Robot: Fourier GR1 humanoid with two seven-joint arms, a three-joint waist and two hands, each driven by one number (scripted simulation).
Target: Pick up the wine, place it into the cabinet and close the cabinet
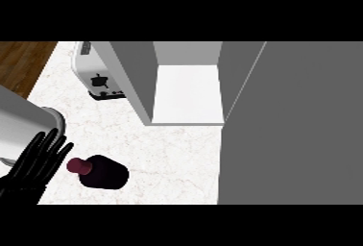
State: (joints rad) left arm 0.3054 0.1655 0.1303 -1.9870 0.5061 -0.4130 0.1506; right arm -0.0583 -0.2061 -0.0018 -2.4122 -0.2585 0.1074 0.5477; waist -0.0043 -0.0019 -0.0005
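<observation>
The wine bottle (101,173) stands on the marble counter (170,149), in front of the cabinet (135,81) and a little to its left, well apart from it. Its dark red cap (78,166) points up to the camera. The left hand (37,161) is just beside the bottle at the left, with its fingers straight and together; it holds nothing, and it cannot be told if it touches the cap. The right hand does not show.

The cabinet is open: its white shelf (188,93) is bare and the grey door (291,125) is swung out at the right. A toaster (99,72) stands left of the cabinet.

It seems that no step is done yet. The grasp, the placing on the shelf and the closing of the door are all left.
</observation>
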